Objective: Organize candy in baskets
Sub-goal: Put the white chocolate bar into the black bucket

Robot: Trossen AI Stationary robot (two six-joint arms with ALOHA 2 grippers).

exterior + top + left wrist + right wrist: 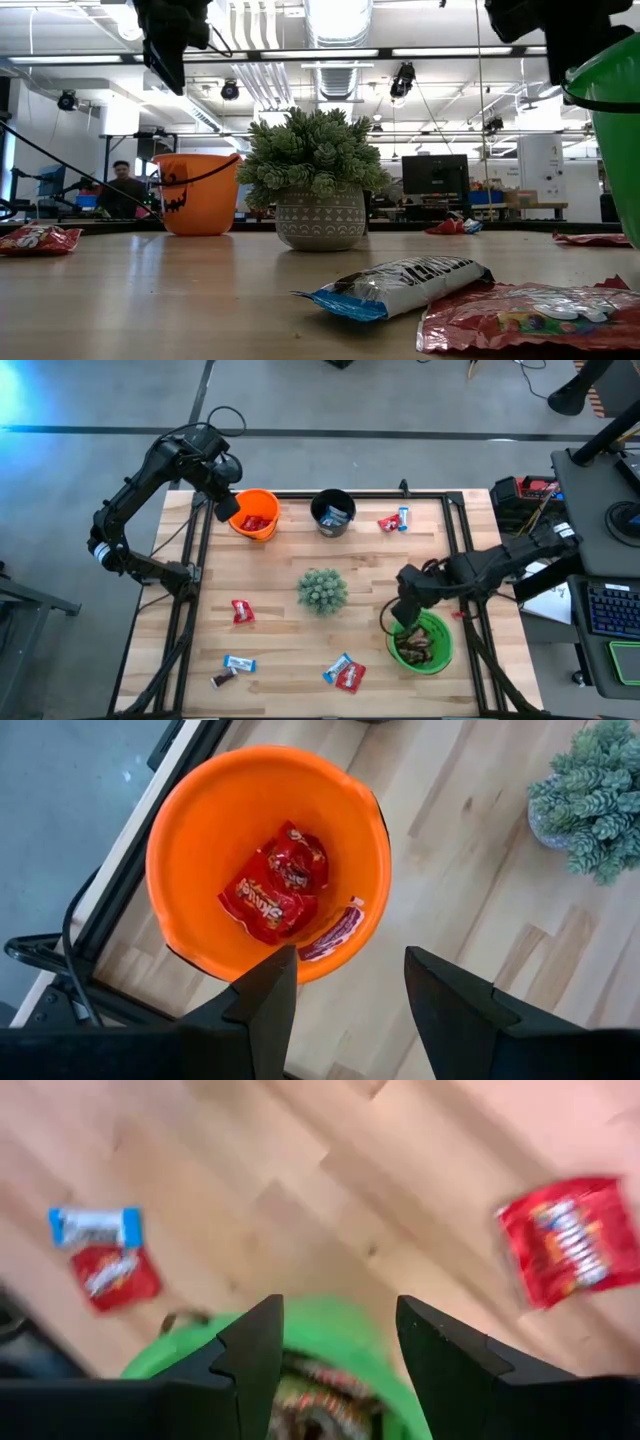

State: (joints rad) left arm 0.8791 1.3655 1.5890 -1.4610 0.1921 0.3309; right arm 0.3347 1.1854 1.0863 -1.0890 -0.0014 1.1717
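1. The left gripper [228, 506] hangs over the orange basket [256, 513] in the upper left of the high view. Its fingers [268, 995] are spread apart and hold nothing.
2. Inside the orange basket lie red candies [280, 892], seen in the middle of the left wrist view.
3. The right gripper [402, 616] is in the lower right of the high view, at the rim of the green basket [424, 646]. Its fingers [252, 1345] are partly apart and empty.
4. The green basket has dark brown candies [417, 645] inside it.
5. The black basket [333, 513] sits at the top middle of the high view, with a blue candy [335, 515] in it.
6. To the right of the black basket, a red candy and a blue one [393, 521] lie touching on the table [280, 630].
7. A spiky green plant [322, 590] stands in the middle of the table.
8. A red candy [242, 611] lies alone to the left of the plant.
9. At the lower left of the high view are a blue candy [239, 663] and a dark brown one [223, 678], close together.
10. At the bottom middle, a blue candy [336, 667] and a red candy [351, 677] lie touching.
11. In the low view that blue candy [400, 283] and red candy [530, 312] fill the lower right, close to the camera.
12. A person [122, 190] shows far back at the left of the low view.
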